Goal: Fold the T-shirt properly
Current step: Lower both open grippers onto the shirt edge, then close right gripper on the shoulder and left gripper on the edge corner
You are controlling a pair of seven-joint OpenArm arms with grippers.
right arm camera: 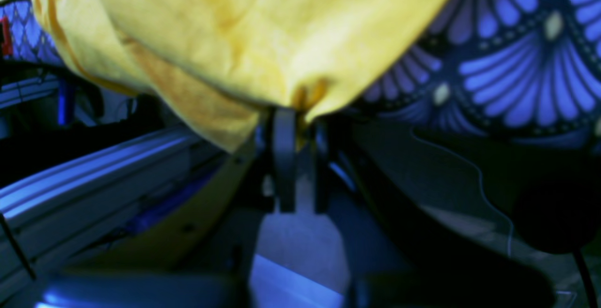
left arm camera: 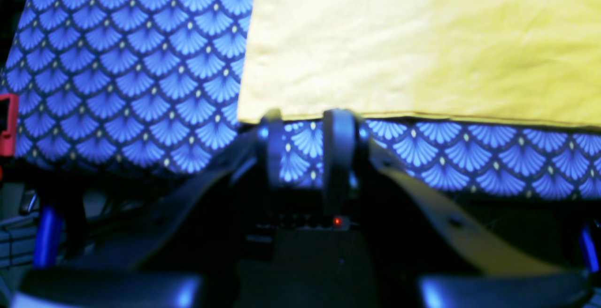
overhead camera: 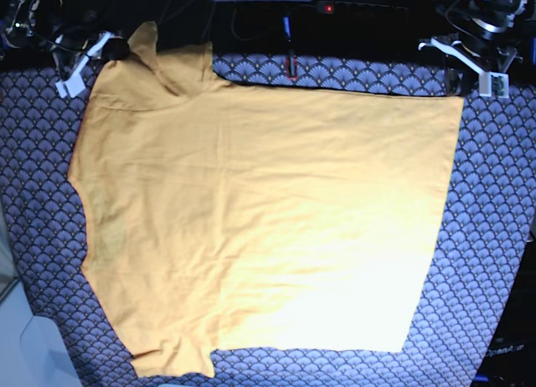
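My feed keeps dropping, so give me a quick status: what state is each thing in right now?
Plain orange-yellow cotton T-shirt: spread flat, unfolded, one sleeve bunched and pinched.
Right gripper: shut on the T-shirt sleeve fabric.
Left gripper: jaws slightly apart at the shirt's hem corner, holding nothing visible.
Navy cloth with white fan-scale pattern: lying flat under the shirt.

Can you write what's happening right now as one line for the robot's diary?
stage: first grab | right tool: shut on T-shirt sleeve | left tool: open at T-shirt hem corner, not gripping | T-shirt: spread flat on patterned cloth
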